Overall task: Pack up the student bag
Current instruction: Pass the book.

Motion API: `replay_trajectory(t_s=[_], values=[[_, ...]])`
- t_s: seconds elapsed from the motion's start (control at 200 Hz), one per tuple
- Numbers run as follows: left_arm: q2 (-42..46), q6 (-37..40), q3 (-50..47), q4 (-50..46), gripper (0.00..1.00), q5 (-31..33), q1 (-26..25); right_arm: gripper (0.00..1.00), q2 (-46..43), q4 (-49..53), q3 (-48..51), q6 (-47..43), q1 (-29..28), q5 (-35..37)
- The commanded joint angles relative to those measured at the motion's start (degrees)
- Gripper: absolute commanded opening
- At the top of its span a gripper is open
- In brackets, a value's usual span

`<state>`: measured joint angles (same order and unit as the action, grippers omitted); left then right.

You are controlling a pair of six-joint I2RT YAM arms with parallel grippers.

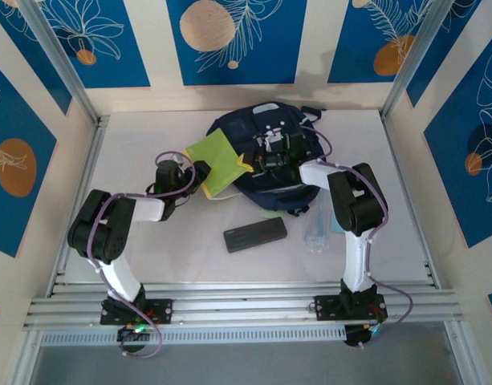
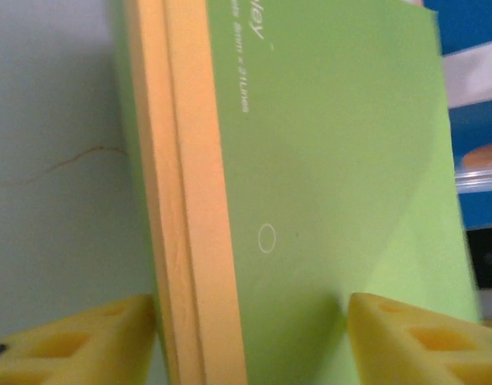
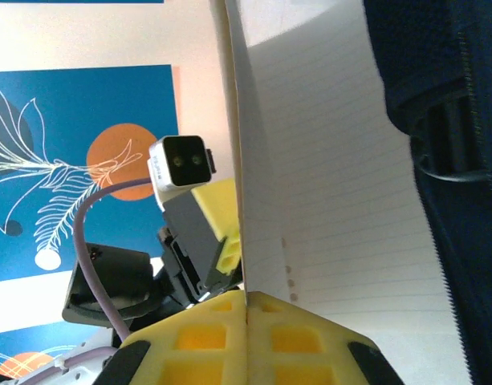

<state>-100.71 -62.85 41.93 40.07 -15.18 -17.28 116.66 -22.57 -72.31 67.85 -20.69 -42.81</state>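
The student bag (image 1: 233,132), dark navy, lies at the back centre of the table. A green notebook (image 1: 213,155) with orange page edges is held up off the table by my right gripper, at the bag's left side. My left gripper (image 1: 202,173) straddles the notebook's near-left end. In the left wrist view its yellow fingers (image 2: 85,345) stand either side of the notebook (image 2: 334,160) with a gap left, so my left gripper (image 2: 250,341) is open. My right gripper (image 1: 258,160) is over the bag's left part, at the notebook's right corner. Up close, my right gripper (image 3: 246,309) is shut on a lined sheet of the notebook (image 3: 326,176), beside the navy bag (image 3: 454,120).
A black flat case (image 1: 255,234) lies on the white table in front of the bag. A clear plastic item (image 1: 316,228) rests to its right, near the right arm. A pale green thing (image 1: 271,212) pokes out under the bag's front. Metal frame posts border both sides.
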Motion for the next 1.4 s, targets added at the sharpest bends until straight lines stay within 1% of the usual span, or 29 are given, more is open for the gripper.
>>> replay_trajectory(t_s=[0.0, 0.04, 0.085, 0.125, 0.16, 0.2, 0.215, 0.25, 0.305, 0.385, 0.435, 0.485, 0.505, 0.56, 0.595, 0.71, 0.805, 0.875, 1.01, 1.085, 1.105, 1.17, 1.19, 1.215, 1.295, 1.345, 1.37, 1.385, 1.395], values=[[-0.3, -0.2, 1.4, 3.6, 0.45, -1.5, -0.6, 0.0, -2.4, -1.2, 1.0, 1.0, 0.1, -1.0], [0.2, -0.2, 1.4, 3.3, 0.37, -1.4, -0.6, 0.0, -2.6, -1.2, 1.2, 1.0, 0.2, -0.5], [0.8, -0.2, 1.4, 2.6, 0.31, -1.3, -0.6, 0.0, -2.9, -0.8, 1.5, 0.8, 0.2, 0.1], [1.5, 0.0, 1.5, 1.7, 0.26, -1.2, -0.6, 0.06, -3.3, -0.2, 1.7, 0.5, 0.3, 0.8], [2.3, 0.2, 1.6, 0.5, 0.23, -1.3, -0.5, 0.16, -4.1, 0.7, 2.0, 0.1, 0.3, 1.7], [3.5, 0.7, 1.7, -1.0, 0.19, -1.1, -0.4, 0.41, -5.5, 2.4, 2.6, -0.8, 0.2, 3.3], [4.0, 0.7, 1.7, -1.7, 0.18, -1.0, -0.3, 0.49, -6.3, 3.3, 2.9, -1.3, 0.2, 4.1], [5.4, 0.9, 2.0, -3.6, 0.16, -0.7, -0.1, 0.63, -8.1, 5.9, 3.5, -2.5, 0.1, 5.9], [8.1, 1.8, 2.4, -6.9, 0.11, 0.4, 0.3, 0.77, -11.4, 10.6, 4.3, -4.7, -0.3, 9.4], [11.9, 4.5, 4.1, -12.9, 0.08, 2.9, 0.5, 0.89, -16.2, 19.2, 4.9, -7.7, -1.8, 16.2], [14.2, 6.2, 5.3, -16.8, 0.06, 5.1, 0.6, 0.93, -18.4, 22.7, 5.3, -8.1, -3.1, 19.2], [16.0, 7.2, 6.2, -18.5, 0.03, 7.3, 0.6, 0.94, -20.3, 22.6, 6.5, -6.8, -4.5, 20.7], [16.5, 7.5, 6.4, -18.7, 0.03, 8.1, 0.6, 0.97, -20.8, 22.0, 6.9, -6.0, -5.2, 21.0], [17.8, 7.4, 6.8, -19.1, 0.0, 10.3, 0.7, 0.98, -21.2, 19.3, 7.9, -2.3, -7.1, 21.1], [18.4, 7.3, 7.0, -18.9, 0.0, 11.6, 0.6, 1.0, -20.9, 17.2, 8.2, 0.2, -8.4, 20.7], [19.6, 5.8, 6.7, -16.7, 0.0, 14.1, 0.6, 1.0, -18.4, 9.5, 8.4, 8.4, -12.8, 20.8], [20.6, 4.6, 6.1, -15.5, 0.0, 14.9, 0.6, 1.0, -16.9, 3.7, 8.5, 12.3, -16.4, 24.7], [21.5, 2.5, 4.9, -14.5, 0.0, 15.7, 0.4, 1.0, -15.1, 0.0, 8.3, 15.0, -17.9, 26.7], [23.0, -1.9, 1.2, -10.9, 0.0, 16.2, 0.3, 0.97, -10.6, -10.9, 7.8, 21.2, -19.8, 28.6], [23.7, -4.3, -0.8, -8.6, 0.0, 16.3, 0.1, 0.94, -8.5, -14.3, 7.4, 22.8, -20.5, 30.7], [23.8, -4.7, -1.2, -8.2, 0.0, 16.2, 0.1, 0.92, -8.0, -15.2, 7.4, 23.1, -20.6, 31.6], [24.5, -5.7, -2.1, -7.9, 0.0, 15.9, 0.1, 0.81, -7.0, -18.2, 7.9, 23.1, -20.5, 34.4], [24.8, -5.9, -2.4, -7.9, 0.0, 15.8, 0.0, 0.76, -6.8, -19.1, 8.1, 23.2, -20.4, 35.2], [25.1, -6.2, -2.7, -7.9, 0.0, 15.8, 0.0, 0.67, -6.6, -20.4, 8.3, 22.9, -20.3, 35.8], [26.1, -6.7, -3.6, -8.1, 0.0, 15.5, -0.3, 0.31, -6.1, -22.6, 7.9, 22.4, -19.1, 35.3], [26.6, -6.8, -4.0, -8.7, 0.0, 15.1, -0.3, 0.11, -6.5, -23.1, 8.0, 21.8, -18.3, 34.7], [26.9, -6.8, -4.2, -9.0, 0.0, 14.8, -0.4, 0.04, -6.8, -23.2, 8.1, 21.5, -17.9, 34.4], [27.0, -6.8, -4.4, -9.1, 0.04, 14.5, -0.5, 0.0, -7.0, -23.1, 8.3, 21.3, -17.6, 34.2], [27.1, -6.8, -4.5, -9.1, 0.09, 14.2, -0.5, 0.0, -7.2, -23.0, 8.4, 21.3, -17.5, 34.1]])
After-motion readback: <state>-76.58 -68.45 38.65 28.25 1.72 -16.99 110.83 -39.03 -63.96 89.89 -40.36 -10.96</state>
